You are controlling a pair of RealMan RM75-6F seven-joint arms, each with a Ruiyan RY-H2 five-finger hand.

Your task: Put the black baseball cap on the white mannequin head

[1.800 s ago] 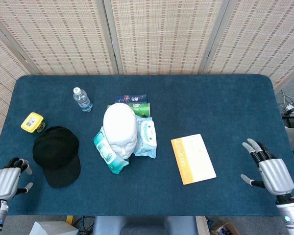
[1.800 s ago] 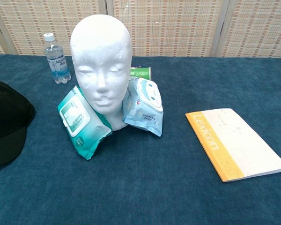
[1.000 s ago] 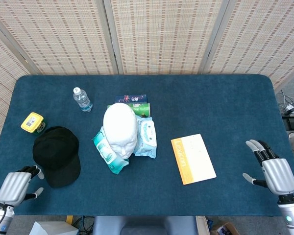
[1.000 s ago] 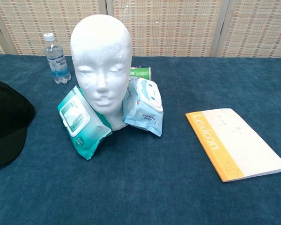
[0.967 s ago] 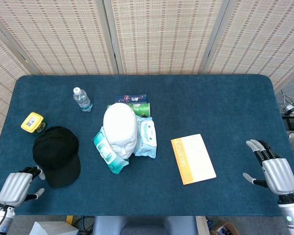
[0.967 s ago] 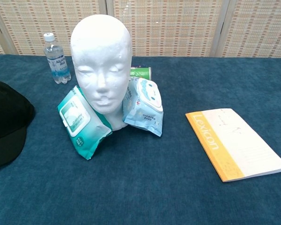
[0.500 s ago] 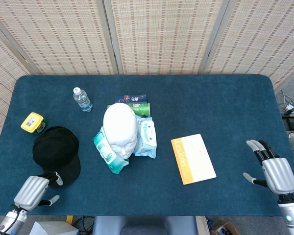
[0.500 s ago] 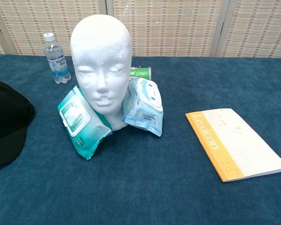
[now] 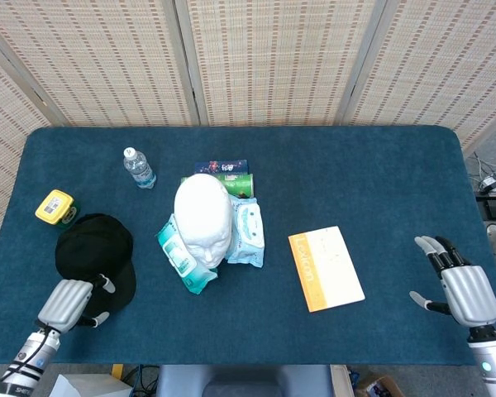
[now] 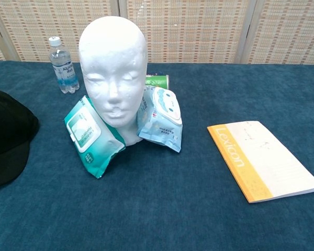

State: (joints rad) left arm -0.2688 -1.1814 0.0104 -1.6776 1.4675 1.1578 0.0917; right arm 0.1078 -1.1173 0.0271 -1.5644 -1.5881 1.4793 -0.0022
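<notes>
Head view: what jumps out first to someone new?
The white mannequin head stands mid-table, bare, propped between two wipe packs. To its left lies the black cap, with the left robot hand at its brim near the table's front edge. An orange-spined notebook lies to the right; the right robot hand hovers spread by the far right edge.

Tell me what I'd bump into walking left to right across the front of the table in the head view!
Left robot hand → black baseball cap → white mannequin head → orange notebook → right robot hand.
</notes>
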